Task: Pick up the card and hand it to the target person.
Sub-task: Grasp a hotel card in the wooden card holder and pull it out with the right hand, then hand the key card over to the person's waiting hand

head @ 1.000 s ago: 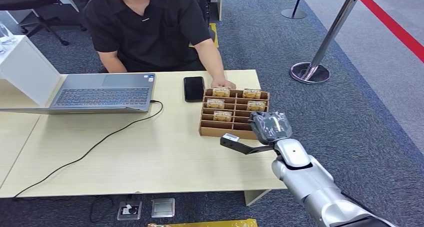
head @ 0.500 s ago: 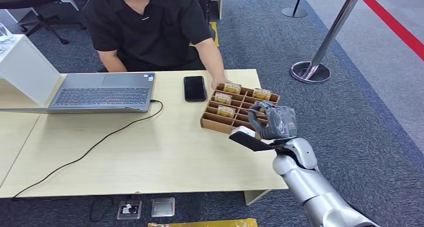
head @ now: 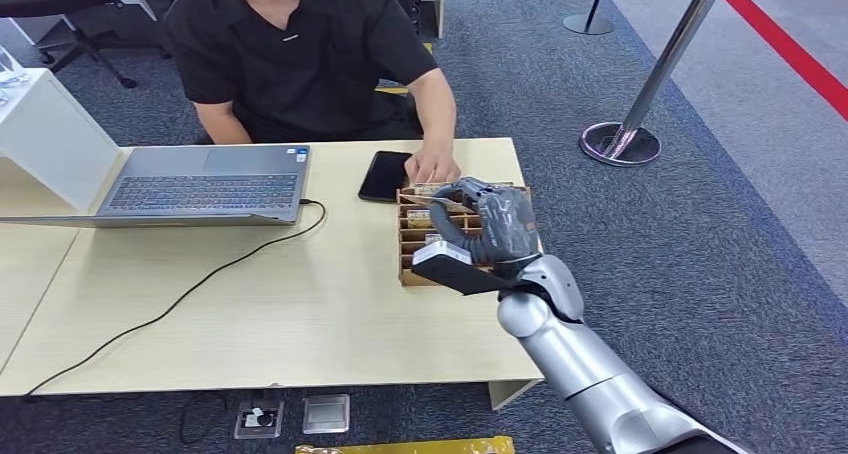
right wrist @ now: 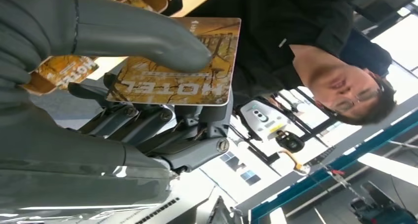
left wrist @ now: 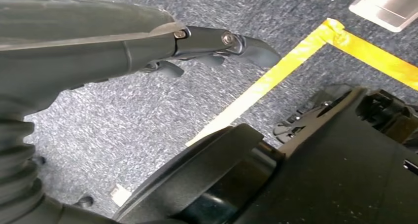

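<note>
Above the card box (head: 415,236), the raised right hand (head: 490,224) pinches the card (right wrist: 182,66) under its thumb.

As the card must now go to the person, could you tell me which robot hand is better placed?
The right robot hand: it already pinches the card above the table, near the person. The left robot hand hangs over the floor.

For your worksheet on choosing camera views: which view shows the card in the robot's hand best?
The right wrist view: the card faces the camera, its HOTEL print readable, pinched under the right hand's thumb. In the head view it shows only as a thin edge. The left wrist view looks at carpet.
</note>
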Available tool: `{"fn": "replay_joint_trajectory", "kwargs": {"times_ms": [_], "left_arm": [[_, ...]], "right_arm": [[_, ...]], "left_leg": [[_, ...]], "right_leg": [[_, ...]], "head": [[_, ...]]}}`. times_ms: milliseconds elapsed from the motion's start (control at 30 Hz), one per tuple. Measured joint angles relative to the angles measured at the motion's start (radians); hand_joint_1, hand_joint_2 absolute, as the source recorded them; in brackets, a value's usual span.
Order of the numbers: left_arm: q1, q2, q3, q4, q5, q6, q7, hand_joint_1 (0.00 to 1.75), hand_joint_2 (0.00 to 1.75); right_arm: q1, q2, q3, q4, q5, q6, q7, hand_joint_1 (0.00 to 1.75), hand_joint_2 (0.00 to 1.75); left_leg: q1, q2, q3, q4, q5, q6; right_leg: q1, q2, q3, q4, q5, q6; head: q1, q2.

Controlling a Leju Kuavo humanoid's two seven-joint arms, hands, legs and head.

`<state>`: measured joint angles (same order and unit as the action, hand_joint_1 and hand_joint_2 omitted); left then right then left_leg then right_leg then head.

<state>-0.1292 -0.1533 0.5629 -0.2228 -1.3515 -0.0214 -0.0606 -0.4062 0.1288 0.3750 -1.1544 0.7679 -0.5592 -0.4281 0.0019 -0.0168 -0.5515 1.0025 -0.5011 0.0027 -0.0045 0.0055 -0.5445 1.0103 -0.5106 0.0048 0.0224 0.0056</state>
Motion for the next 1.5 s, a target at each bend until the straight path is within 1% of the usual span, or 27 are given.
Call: {"fn": "replay_joint_trajectory", "kwargs": {"times_ms": [100,233,500,533,567,633,667,700,800,1000,1100,1200,1333,1500], "left_arm": [[-0.003,-0.002,-0.001,0.000,-0.003,0.005,0.001,0.00,1.75],[-0.004,-0.003,-0.001,0.000,-0.004,0.007,0.004,0.00,1.75],[-0.004,-0.003,-0.013,0.000,-0.028,0.027,0.023,0.00,1.75],[-0.005,-0.003,-0.016,0.000,-0.034,0.031,0.026,0.00,1.31],[-0.006,-0.003,-0.020,0.000,-0.038,0.035,0.028,0.00,0.87],[-0.007,-0.003,-0.025,0.000,-0.042,0.043,0.028,0.00,0.00],[-0.006,-0.003,-0.026,0.000,-0.040,0.046,0.025,0.00,0.00],[-0.006,-0.003,-0.026,0.000,-0.039,0.047,0.022,0.00,0.00],[-0.004,-0.003,-0.025,0.000,-0.034,0.040,0.017,0.00,0.00],[-0.003,-0.004,-0.025,0.000,-0.027,0.033,0.018,0.00,0.00],[0.000,-0.004,-0.025,0.000,-0.019,0.038,0.018,0.00,0.00],[0.008,-0.004,-0.024,0.000,-0.010,0.047,0.018,0.00,0.00],[0.021,-0.003,-0.019,0.000,0.001,0.050,0.018,0.00,0.00],[0.032,-0.003,-0.013,0.000,0.010,0.050,0.018,0.00,0.00]], "right_arm": [[-0.028,0.018,0.040,0.055,0.034,-0.017,0.011,1.75,1.75],[-0.052,0.037,0.076,0.122,0.036,-0.045,0.007,1.75,1.75],[-0.080,0.046,0.106,0.192,0.032,-0.074,0.014,1.75,1.75],[-0.081,0.046,0.107,0.197,0.033,-0.076,0.016,1.42,1.75],[-0.082,0.046,0.108,0.200,0.033,-0.078,0.017,1.03,1.75],[-0.083,0.046,0.111,0.207,0.035,-0.086,0.020,0.15,1.75],[-0.083,0.046,0.112,0.210,0.035,-0.090,0.022,0.04,1.75],[-0.083,0.046,0.112,0.212,0.035,-0.094,0.024,0.00,1.31],[-0.083,0.044,0.112,0.216,0.035,-0.101,0.028,0.00,0.00],[-0.079,0.039,0.102,0.212,0.043,-0.127,0.033,0.00,0.00],[-0.071,0.034,0.057,0.205,0.080,-0.130,0.022,0.00,0.00],[-0.058,0.029,-0.049,0.200,0.137,-0.132,-0.001,0.00,0.00],[-0.037,0.012,-0.244,0.210,0.212,-0.132,-0.010,0.00,0.00],[-0.013,-0.034,-0.488,0.293,0.307,-0.132,0.069,0.00,0.00]], "left_leg": [[0.000,0.000,0.000,0.000,0.000,0.000],[0.000,0.000,-0.001,0.000,0.000,0.000],[0.000,0.000,-0.001,0.000,0.000,0.000],[0.000,0.000,-0.001,0.000,0.000,0.000],[0.000,0.000,-0.001,0.000,0.000,0.000],[0.000,0.000,-0.001,0.000,0.000,0.000],[0.000,0.000,-0.001,0.000,0.000,0.000],[0.000,0.000,-0.002,0.000,0.000,0.000],[0.000,0.000,-0.002,0.000,0.000,0.000],[0.000,0.000,-0.003,0.000,0.000,0.000],[0.000,0.000,-0.003,0.001,0.000,0.000],[0.000,0.000,-0.004,0.001,0.000,0.000],[0.000,-0.001,-0.004,0.001,0.000,0.000],[0.000,-0.001,-0.004,0.002,0.000,0.001]], "right_leg": [[0.000,0.000,0.000,0.000,0.000,0.000],[0.000,0.000,-0.001,0.000,0.000,0.000],[0.000,0.000,-0.001,0.000,0.000,0.000],[0.000,0.000,-0.001,0.000,0.000,0.000],[0.000,0.000,-0.001,0.000,0.000,0.000],[0.000,0.000,-0.001,0.000,0.000,0.000],[0.000,0.000,-0.002,0.000,0.000,0.000],[0.000,0.000,-0.002,0.000,0.000,0.000],[0.000,0.000,-0.003,0.000,0.000,0.000],[0.000,0.000,-0.004,0.000,0.000,0.000],[0.000,0.000,-0.004,0.000,0.000,0.000],[0.000,0.000,-0.004,0.000,0.000,0.000],[0.000,-0.001,-0.004,-0.001,0.000,0.000],[0.000,-0.001,-0.004,-0.001,0.000,0.000]], "head": [[0.000,0.000],[0.000,0.000],[0.000,0.000],[0.000,0.000],[0.000,0.000],[0.000,0.000],[0.000,0.000],[0.000,0.000],[0.000,0.000],[0.000,0.000],[0.000,0.000],[0.000,0.000],[0.001,0.000],[0.002,0.000]]}}
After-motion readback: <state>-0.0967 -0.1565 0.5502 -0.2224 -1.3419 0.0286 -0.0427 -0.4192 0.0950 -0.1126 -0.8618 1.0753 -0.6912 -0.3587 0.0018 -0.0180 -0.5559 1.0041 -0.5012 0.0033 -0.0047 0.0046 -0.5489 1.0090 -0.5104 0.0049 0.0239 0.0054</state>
